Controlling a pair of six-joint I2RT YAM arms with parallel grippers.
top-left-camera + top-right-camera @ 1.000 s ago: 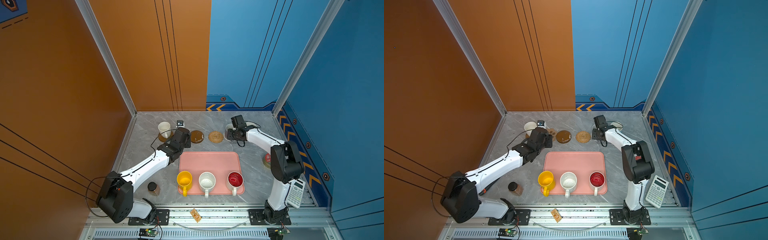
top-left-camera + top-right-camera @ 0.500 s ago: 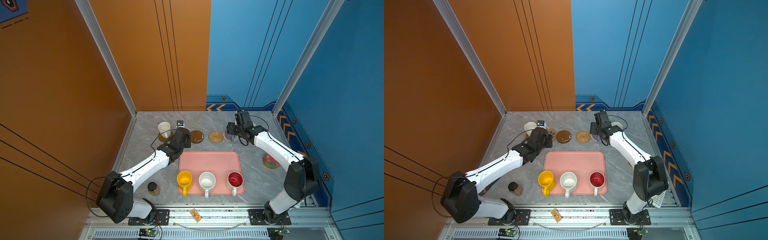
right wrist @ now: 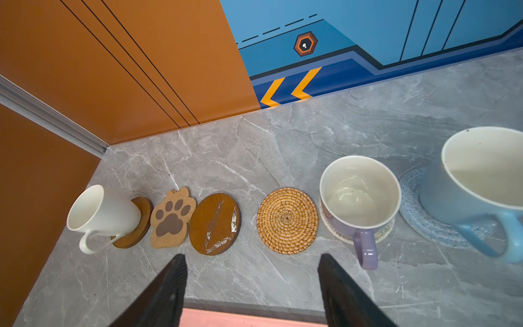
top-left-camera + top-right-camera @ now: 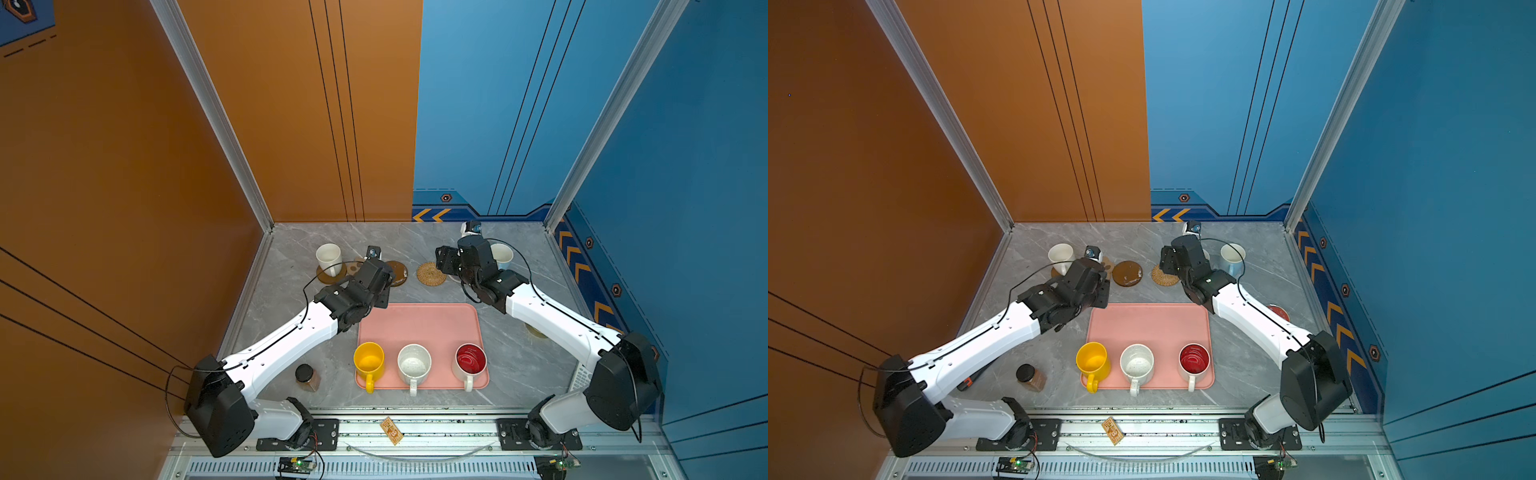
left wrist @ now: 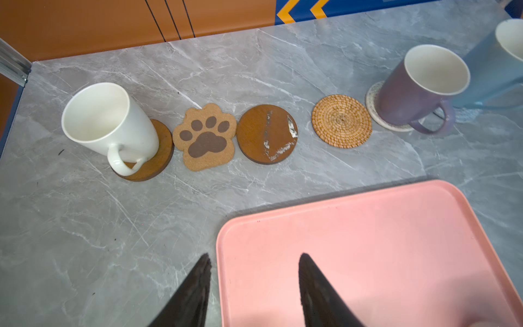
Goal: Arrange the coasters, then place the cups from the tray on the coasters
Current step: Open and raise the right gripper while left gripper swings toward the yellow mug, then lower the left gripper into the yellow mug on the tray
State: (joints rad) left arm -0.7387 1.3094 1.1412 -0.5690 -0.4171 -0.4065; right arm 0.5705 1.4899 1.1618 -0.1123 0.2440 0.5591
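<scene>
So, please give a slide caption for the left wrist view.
Open left gripper over the tray corner, facing six coasters in a row, three already holding cups.

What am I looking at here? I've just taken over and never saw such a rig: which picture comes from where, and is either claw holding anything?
A left arm and a right arm work at a table. Two pictures look down from overhead, nearly alike; the other two come from a camera on each wrist. A row of coasters lies at the back: the white mug, lavender mug and blue mug stand on three; the paw, brown disc and rattan are bare. The yellow mug, speckled mug and red-lined mug stand on the pink tray. A jar sits beside the left arm. The left gripper and right gripper are open, holding nothing.
</scene>
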